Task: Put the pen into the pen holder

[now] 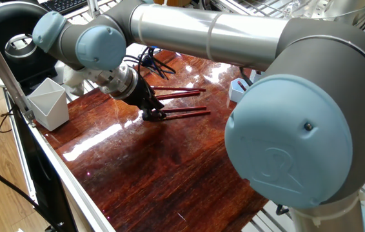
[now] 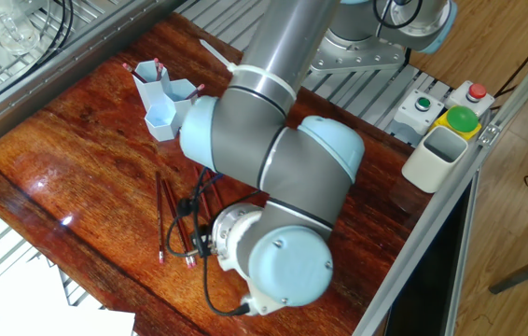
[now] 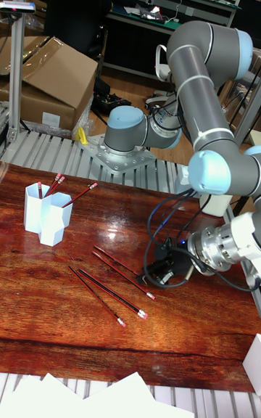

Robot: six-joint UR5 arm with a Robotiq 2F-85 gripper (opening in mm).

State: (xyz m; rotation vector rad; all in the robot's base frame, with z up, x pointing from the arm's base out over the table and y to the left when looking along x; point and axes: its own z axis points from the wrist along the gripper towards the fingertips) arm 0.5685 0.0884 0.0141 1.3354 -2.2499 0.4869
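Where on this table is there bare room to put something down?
Bare wood lies between the grey-white cup and the gripper, and along the table's near edge. It is crowded around the loose pens, and the pen holder takes its corner.
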